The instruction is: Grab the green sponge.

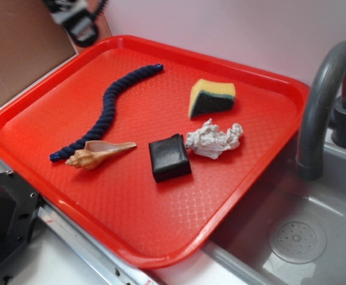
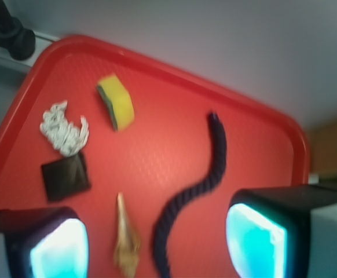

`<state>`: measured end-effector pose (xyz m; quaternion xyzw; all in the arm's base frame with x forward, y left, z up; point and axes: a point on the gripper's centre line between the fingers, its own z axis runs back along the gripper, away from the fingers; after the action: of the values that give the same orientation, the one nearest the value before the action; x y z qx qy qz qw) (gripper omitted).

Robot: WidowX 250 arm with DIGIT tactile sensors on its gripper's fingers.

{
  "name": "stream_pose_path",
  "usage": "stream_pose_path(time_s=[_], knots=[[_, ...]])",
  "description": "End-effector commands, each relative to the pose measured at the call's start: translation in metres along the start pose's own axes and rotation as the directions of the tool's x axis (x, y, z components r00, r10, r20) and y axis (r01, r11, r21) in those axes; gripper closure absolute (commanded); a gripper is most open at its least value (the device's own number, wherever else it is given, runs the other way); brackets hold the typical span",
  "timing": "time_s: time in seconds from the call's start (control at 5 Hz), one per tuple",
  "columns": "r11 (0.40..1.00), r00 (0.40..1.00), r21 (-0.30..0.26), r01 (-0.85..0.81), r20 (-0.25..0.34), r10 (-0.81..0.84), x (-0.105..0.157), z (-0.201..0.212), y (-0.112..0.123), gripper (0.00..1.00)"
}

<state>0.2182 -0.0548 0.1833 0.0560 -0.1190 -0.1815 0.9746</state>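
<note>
The yellow-foam wedge sponge with a dark green scouring layer (image 1: pixel 211 98) is sitting on the far part of the shallow red plastic tray (image 1: pixel 131 225), free on all sides, which is leaving room for the jaws to come down around it. It is resting tilted, with the yellow layer uppermost and the green face turned toward the exterior camera. Just in front of it, but apart, is lying a crumpled white-grey rag (image 1: pixel 214 141), and that rag is touching or nearly touching a glossy black square block (image 1: pixel 169 157); this pair is crowding the near side of the sponge, so an approach from above or from the tray's far rim is looking safer. A long dark blue twisted rope (image 1: pixel 104 113) and a tan spiral seashell (image 1: pixel 97 154) are lying well to the other side.

The black gripper (image 2: pixel 157 240) is hanging high above the tray's near edge, well apart from the sponge. Its jaws are spread wide, holding nothing, with the rope and shell showing between them in the wrist view. A grey tap (image 1: pixel 321 113) is curving over the grey sink (image 1: pixel 304 237) beside the tray.
</note>
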Motion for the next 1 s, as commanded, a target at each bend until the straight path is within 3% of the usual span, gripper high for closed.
stream_pose_path(time_s=[0.0,0.2,0.6,0.8], knots=[[0.983,0.991,-0.143,0.118,0.086,-0.106,0.049,-0.036,-0.018,0.00],[0.974,0.991,-0.192,0.119,0.076,-0.106,0.066,-0.069,-0.022,0.00],[0.977,0.991,-0.166,0.132,-0.006,-0.135,0.085,-0.109,-0.019,0.00],[0.970,0.983,-0.180,0.163,-0.054,-0.176,0.087,-0.131,-0.029,0.00]])
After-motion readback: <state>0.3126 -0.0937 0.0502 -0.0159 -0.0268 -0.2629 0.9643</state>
